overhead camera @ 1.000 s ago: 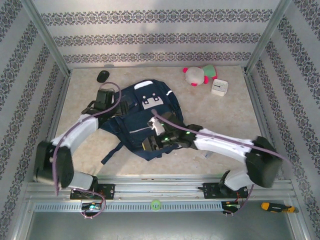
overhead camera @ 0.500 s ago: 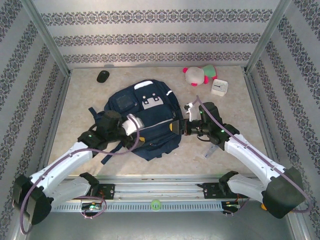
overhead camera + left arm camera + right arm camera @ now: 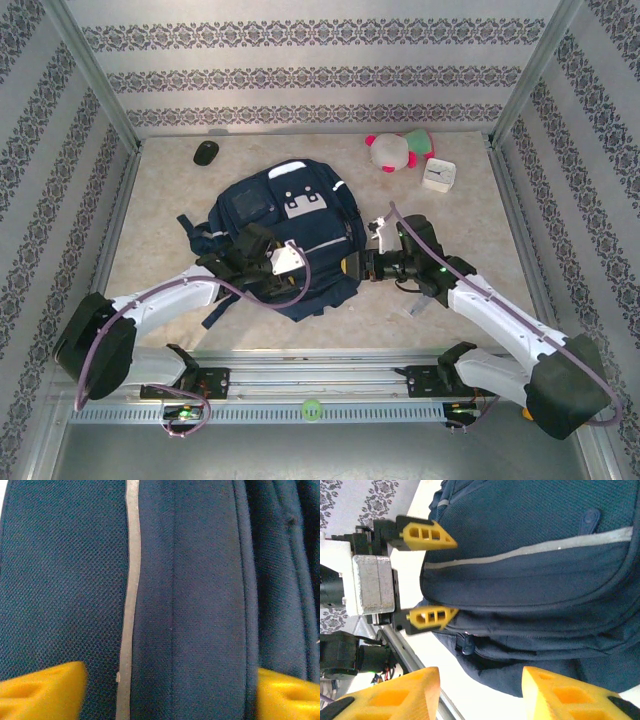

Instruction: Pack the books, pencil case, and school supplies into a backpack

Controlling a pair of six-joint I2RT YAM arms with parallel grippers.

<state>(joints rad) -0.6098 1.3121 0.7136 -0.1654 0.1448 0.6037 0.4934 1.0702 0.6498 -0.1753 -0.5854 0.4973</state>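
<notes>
Risking a mere pinch of cloth and a dragged backpack (image 3: 312, 236), left gripper (image 3: 165, 692) fingers apart astride its fold, right gripper (image 3: 477, 690) fingers apart at its edge.

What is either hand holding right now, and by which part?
Nothing is clamped. The left hand straddles a striped panel of the large navy blue fabric backpack, jaws apart; the right hand is open beside its edge.
</notes>
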